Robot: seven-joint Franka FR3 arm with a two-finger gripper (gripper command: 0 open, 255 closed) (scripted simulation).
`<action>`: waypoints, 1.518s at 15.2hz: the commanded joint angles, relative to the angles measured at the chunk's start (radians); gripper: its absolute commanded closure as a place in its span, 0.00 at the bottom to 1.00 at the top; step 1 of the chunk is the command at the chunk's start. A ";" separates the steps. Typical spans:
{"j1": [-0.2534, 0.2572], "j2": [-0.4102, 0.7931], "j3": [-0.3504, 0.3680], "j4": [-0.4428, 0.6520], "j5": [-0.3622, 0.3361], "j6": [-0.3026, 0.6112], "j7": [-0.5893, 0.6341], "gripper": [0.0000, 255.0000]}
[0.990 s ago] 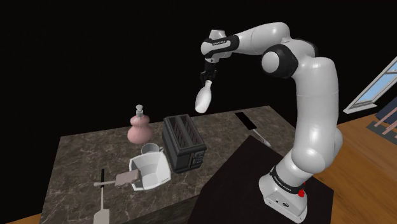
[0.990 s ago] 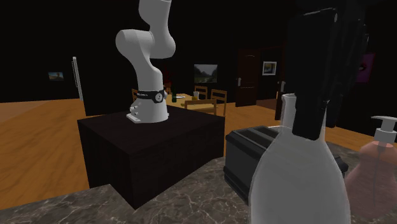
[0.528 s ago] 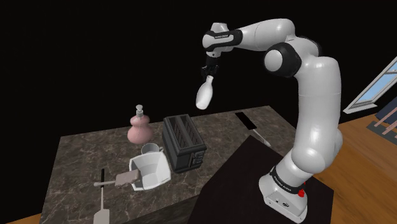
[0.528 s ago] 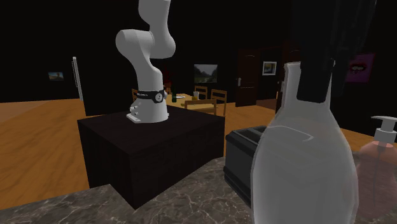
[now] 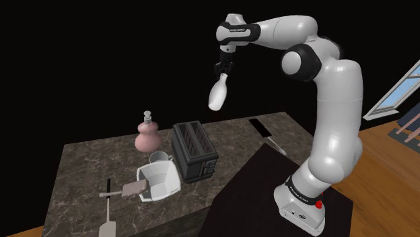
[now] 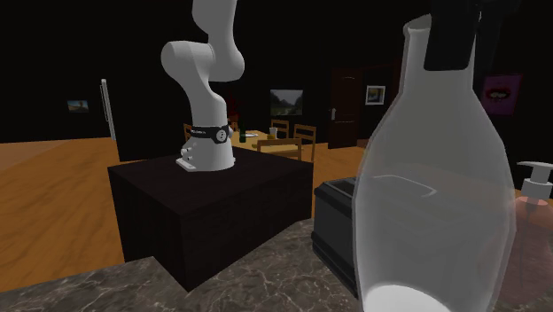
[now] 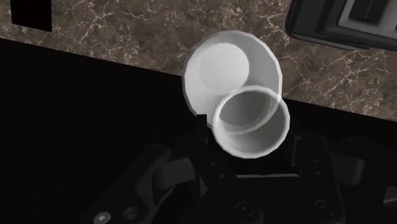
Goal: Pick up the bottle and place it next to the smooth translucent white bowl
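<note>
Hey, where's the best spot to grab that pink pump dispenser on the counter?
Probably its slim neck, just below the pump head, coming in level from the side: the pink pump dispenser stands upright, and its round belly looks too wide for the fingers.

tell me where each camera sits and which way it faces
Shoulder view: beside and behind the stand, looking down over the counter; whole arm, gripper holding the bottle.
Second exterior view: low at the counter, facing the stand; lower arm shows.
Wrist view: on the gripper, looking down past the bottle at the counter.
All share the bottle and toaster.
</note>
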 commanded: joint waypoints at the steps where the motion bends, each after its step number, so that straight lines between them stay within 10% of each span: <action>1: 0.001 -0.006 0.000 0.015 -0.002 -0.021 0.003 1.00; 18: -0.017 0.012 -0.003 0.265 -0.001 -0.253 0.008 1.00; 23: 0.076 -0.212 0.004 -0.073 -0.044 -0.135 0.082 1.00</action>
